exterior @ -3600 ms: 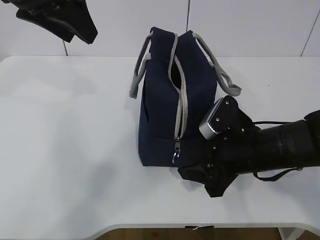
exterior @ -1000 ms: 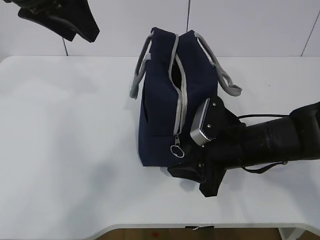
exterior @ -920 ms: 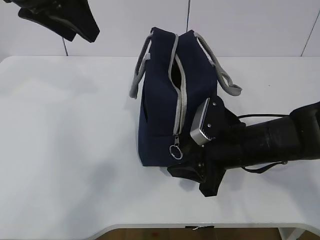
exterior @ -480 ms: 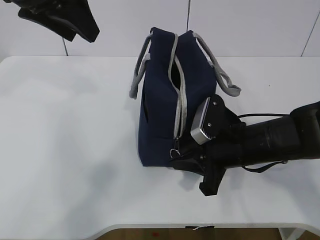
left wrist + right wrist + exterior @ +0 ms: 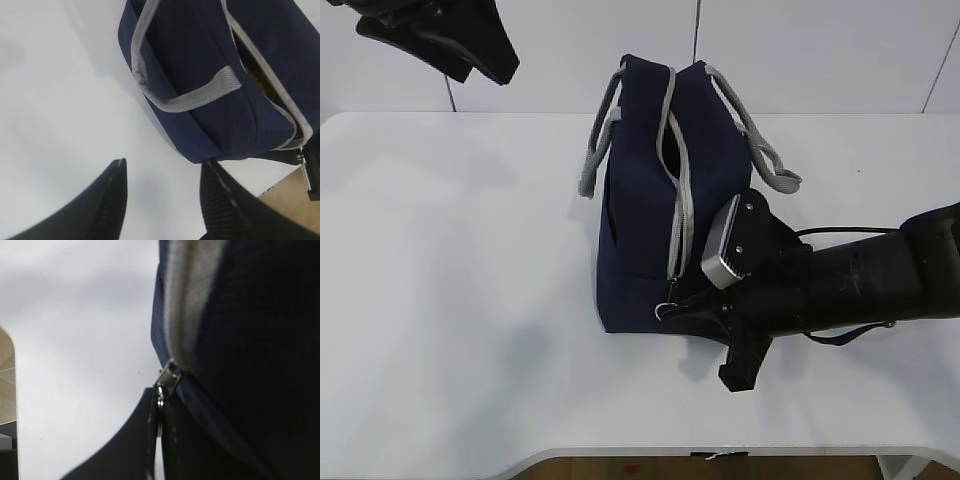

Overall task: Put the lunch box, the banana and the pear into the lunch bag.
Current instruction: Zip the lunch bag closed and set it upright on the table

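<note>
The navy lunch bag (image 5: pixel 645 190) stands on the white table, its grey zipper (image 5: pixel 678 215) partly open near the top. My right gripper (image 5: pixel 688 303) is at the bag's near end, shut on the zipper's ring pull (image 5: pixel 159 392), which is pinched between its fingers (image 5: pixel 150 440). My left gripper (image 5: pixel 492 62) hangs high at the far left, open and empty. In the left wrist view the bag (image 5: pixel 200 75) lies beyond the open gripper (image 5: pixel 165 192). A sliver of something yellow (image 5: pixel 258 80) shows through the zip gap. The lunch box, banana and pear are otherwise hidden.
Grey strap handles (image 5: pixel 598 140) hang over both sides of the bag. The table's front edge (image 5: pixel 620 452) runs just below my right arm. White table surface (image 5: pixel 450 260) lies left of the bag.
My right gripper has closed on the ring pull, which hung free a second ago. The left arm has not moved.
</note>
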Robot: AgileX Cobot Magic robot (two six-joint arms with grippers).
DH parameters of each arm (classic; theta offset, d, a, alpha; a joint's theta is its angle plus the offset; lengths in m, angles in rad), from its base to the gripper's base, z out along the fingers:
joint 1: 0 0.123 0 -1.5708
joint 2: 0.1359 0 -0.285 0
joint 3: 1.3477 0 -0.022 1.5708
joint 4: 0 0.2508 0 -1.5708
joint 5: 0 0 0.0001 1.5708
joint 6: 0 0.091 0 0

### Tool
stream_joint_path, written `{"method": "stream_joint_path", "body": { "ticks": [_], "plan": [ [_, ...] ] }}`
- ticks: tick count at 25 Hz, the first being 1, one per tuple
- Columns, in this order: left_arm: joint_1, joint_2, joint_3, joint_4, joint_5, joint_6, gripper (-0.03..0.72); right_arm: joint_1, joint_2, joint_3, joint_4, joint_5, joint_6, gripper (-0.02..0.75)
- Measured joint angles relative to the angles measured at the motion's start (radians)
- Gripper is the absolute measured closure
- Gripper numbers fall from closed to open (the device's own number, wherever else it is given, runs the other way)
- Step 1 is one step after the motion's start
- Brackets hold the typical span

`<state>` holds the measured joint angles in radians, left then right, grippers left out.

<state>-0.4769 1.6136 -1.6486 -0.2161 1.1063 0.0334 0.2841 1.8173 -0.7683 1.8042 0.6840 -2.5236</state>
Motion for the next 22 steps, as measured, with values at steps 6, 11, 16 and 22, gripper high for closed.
{"method": "stream_joint_path", "body": {
  "ticks": [6,11,16,22],
  "plan": [
    [0.000,0.000,0.000,0.000,0.000,0.000,0.326,0.000,0.000,0.000,0.001,-0.030,0.014,0.731],
    [0.000,0.000,0.000,0.000,0.000,0.000,0.326,0.000,-0.048,0.000,-0.038,-0.089,0.110,0.731],
    [0.000,0.000,0.000,-0.001,-0.004,0.000,0.326,0.000,-0.086,0.000,-0.228,-0.104,0.307,0.731],
    [0.000,0.000,0.000,-0.001,-0.008,0.000,0.326,0.000,-0.151,-0.014,-0.377,-0.104,0.468,0.731]
  ]
}}
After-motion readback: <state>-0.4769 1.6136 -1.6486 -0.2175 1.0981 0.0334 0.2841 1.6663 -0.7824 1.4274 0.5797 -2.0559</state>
